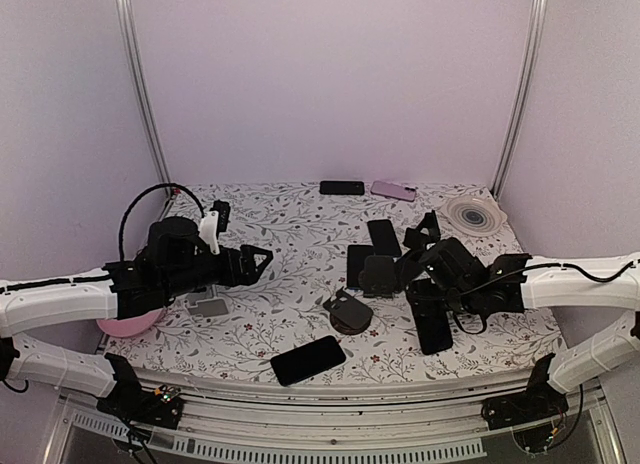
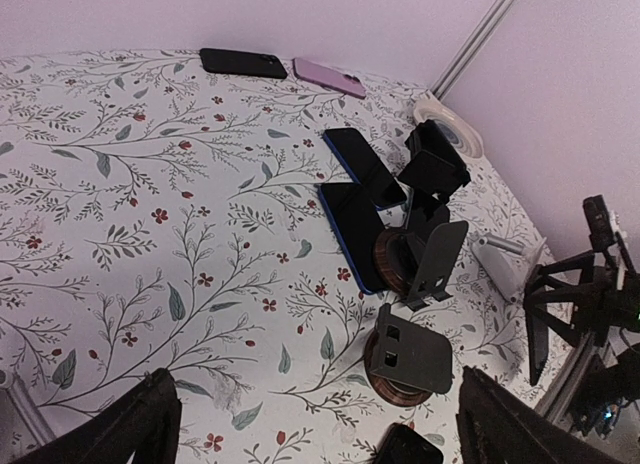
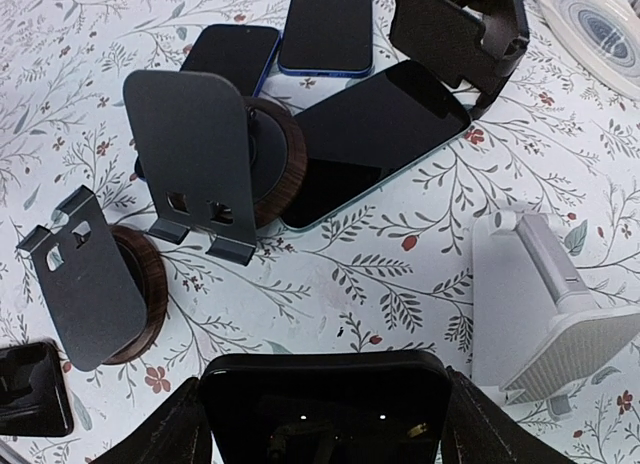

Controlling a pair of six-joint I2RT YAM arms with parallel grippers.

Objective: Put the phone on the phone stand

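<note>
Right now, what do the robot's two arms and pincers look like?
The left arm and right arm have long white segments, black joints and black bases. The left pincer and right pincer are black, with two fingers each. Thin black cables run along both; one loops above the left wrist.

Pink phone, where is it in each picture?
Top external: the pink phone lies at the back edge of the table, right of the middle, next to a black phone.
Left wrist: top middle, just right of that black phone.
Right wrist: not in it.
Shared landmark: the round white dish.
</note>
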